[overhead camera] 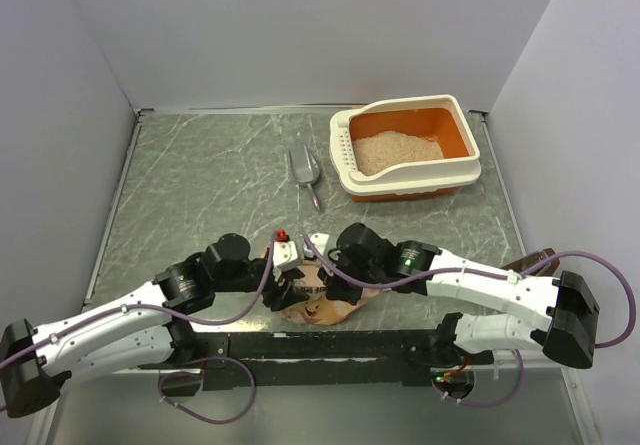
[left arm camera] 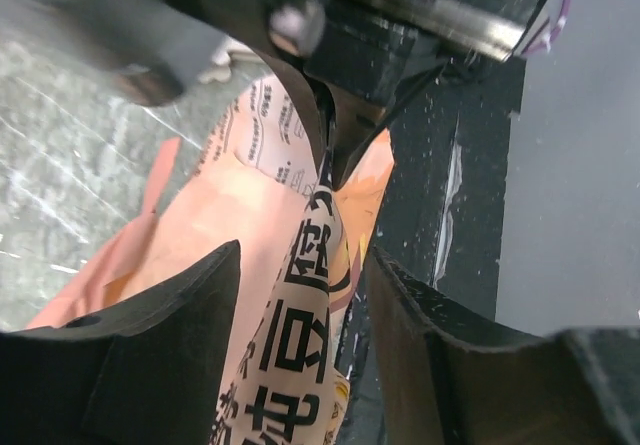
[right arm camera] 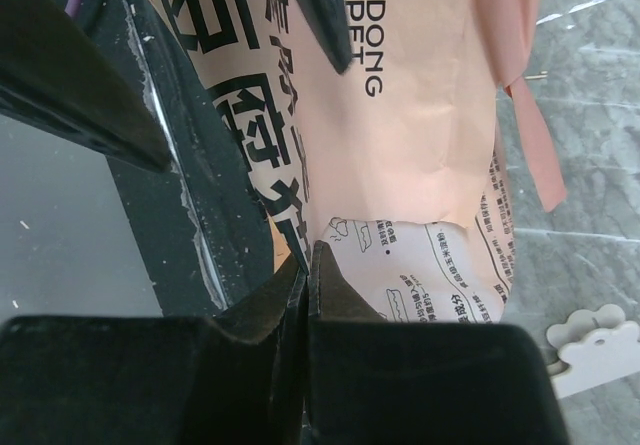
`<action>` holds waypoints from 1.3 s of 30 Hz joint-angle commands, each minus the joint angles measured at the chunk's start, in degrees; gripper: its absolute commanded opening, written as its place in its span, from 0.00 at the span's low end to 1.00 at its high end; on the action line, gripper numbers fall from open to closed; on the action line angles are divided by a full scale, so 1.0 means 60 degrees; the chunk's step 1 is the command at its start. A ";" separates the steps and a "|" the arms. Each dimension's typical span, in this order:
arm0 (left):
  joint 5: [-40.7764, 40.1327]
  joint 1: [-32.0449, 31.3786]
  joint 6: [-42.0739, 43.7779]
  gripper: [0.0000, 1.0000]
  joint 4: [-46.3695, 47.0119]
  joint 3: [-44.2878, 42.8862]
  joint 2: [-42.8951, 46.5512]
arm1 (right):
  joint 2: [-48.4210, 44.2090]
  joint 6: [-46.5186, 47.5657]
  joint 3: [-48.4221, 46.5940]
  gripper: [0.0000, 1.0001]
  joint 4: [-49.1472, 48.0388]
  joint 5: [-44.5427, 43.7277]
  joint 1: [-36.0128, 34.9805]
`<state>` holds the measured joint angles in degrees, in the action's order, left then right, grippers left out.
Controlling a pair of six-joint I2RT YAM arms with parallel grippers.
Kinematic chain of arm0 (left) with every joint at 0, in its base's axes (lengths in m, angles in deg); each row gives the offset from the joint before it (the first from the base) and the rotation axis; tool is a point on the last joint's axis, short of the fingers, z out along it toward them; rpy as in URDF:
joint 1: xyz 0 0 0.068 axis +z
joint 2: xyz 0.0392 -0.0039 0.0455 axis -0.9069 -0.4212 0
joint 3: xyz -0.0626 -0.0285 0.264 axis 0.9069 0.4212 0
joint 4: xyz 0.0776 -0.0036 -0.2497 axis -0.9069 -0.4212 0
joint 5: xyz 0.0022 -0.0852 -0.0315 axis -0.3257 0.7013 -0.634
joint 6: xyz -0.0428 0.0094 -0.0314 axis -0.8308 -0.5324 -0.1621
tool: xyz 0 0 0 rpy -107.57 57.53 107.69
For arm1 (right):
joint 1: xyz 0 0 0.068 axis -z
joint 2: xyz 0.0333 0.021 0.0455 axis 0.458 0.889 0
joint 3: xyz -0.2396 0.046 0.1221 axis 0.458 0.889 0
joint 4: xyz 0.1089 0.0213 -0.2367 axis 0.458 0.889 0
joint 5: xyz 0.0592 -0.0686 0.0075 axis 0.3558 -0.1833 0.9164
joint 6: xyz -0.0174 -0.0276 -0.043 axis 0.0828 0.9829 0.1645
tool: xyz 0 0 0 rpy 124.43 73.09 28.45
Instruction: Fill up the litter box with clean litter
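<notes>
we see the litter box (overhead camera: 468, 130) at the far right of the bench (overhead camera: 200, 185), well apart from both arms. a mound of pale litter (overhead camera: 395, 150) already lies in its orange basin, heaped toward the perforated side, while bare orange shows at the back and along the right wall. a metal scoop (overhead camera: 304, 170) lies on the bench just left of the box, untouched by either arm.

both arms are down at the near edge, over the printed bag (overhead camera: 325, 310), which stands up from the bench between them. the right gripper (right arm camera: 305, 260) is closed tight, and its tips pinch the edge of the bag paper. the left gripper (left arm camera: 305, 265) stands partly wide, its fingers either side of a fold of the bag; there is a gap on one side, so we read it as not clamping.

we judge the main part of the task done: litter is in the box, though we cannot tell how much remains inside the bag. what seems left is letting go of the bag and perhaps levelling the mound, since the litter sits in a heap and does not cover the whole floor of the basin.
</notes>
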<state>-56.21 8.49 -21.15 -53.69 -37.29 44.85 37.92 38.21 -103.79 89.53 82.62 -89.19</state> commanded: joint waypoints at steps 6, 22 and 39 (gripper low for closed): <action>-0.0801 -0.0557 0.0732 0.61 0.0306 0.0142 -0.0741 | -0.0321 -0.0168 0.0124 0.00 0.0068 0.0306 0.0083; -0.2063 -0.0704 0.1011 0.14 0.0071 0.0054 -0.1635 | -0.0864 -0.0124 0.0213 0.00 0.0346 0.0438 0.0112; -0.4447 -0.0630 0.1406 0.01 -0.0968 -0.0326 -0.0317 | -0.1830 -0.1838 -0.0915 0.57 0.0185 -0.4555 0.0829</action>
<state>-73.17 3.92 -14.79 -55.65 -36.68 40.57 29.51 31.74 -104.97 91.20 67.50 -86.70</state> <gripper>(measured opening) 0.023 0.571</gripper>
